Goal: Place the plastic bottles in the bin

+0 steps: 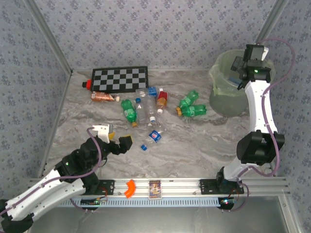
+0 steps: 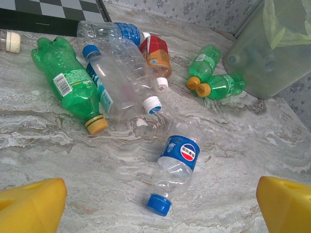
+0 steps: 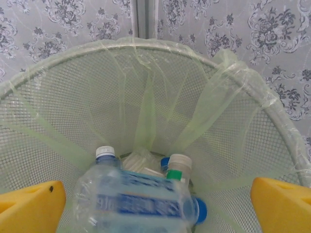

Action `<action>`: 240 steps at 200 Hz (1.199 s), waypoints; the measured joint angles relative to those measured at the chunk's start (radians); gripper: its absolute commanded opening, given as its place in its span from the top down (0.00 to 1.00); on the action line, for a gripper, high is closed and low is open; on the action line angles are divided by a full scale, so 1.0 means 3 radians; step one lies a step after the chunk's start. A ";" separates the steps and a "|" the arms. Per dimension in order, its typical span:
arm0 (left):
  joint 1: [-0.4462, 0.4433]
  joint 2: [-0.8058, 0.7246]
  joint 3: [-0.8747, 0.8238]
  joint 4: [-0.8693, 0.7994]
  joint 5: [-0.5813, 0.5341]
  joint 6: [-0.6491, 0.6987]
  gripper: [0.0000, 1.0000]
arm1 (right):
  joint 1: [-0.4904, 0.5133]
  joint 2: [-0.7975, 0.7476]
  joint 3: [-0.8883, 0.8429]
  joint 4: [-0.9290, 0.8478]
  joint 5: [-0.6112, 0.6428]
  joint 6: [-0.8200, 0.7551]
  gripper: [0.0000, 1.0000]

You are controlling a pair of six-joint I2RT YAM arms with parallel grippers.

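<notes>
— Right jaws?
— Spread wide above the bin [image 1: 227, 94], gripping nothing. Yellow fingers [image 3: 29, 206] far out to either side. Directly below and between them, a clear blue-labelled bottle [image 3: 138, 206], touching neither; resting or dropping, hard to say. Under it, other capped bottles [image 3: 179, 164] inside the liner [image 3: 228, 97].
— Danger there?
— Snagging, mostly. Loose liner folds just ahead of the fingers. Pulled away carelessly, could drag plastic along, perhaps tip the bin. Better lifted straight up.
— Left jaws?
— Also wide open, empty, well above the worktop [image 2: 73, 160]. Just ahead, roughly centred between the fingers [image 2: 286, 204], a clear bottle with a round logo [image 2: 179, 165], on its side, blue cap nearest, slanted across the closing line.
— Likely next pick, then. Trouble?
— Thin, round, slippery. Could squirt out or spin away under an off-centre pinch; could crumple under a hard squeeze. Beyond it, a tight cluster: green bottle [image 2: 68, 82], clear ones [image 2: 121, 82], an orange-brown one [image 2: 158, 56]. Would get shoved about on any overreach.
— Further ahead, to the right?
— Two green bottles [image 2: 214, 80] just beside the foot of the bin. Awkward later: little room for fingers next to the wall.
</notes>
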 measured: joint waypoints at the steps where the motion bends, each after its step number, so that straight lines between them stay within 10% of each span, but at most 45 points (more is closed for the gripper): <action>1: 0.0000 0.0000 0.0000 0.0000 0.0000 0.0000 0.00 | 0.0000 0.0000 0.0000 -0.0001 0.0000 0.0000 0.00; 176: 0.0000 0.1361 0.0006 0.0350 0.0205 0.0114 0.00 | 0.1579 -0.1279 -0.0856 0.0270 -0.0342 0.0300 0.00; 240: 0.0000 0.2216 0.0282 0.0366 0.0490 0.0315 0.18 | 0.2356 -0.1345 -0.1554 0.0582 -0.0504 0.0308 0.00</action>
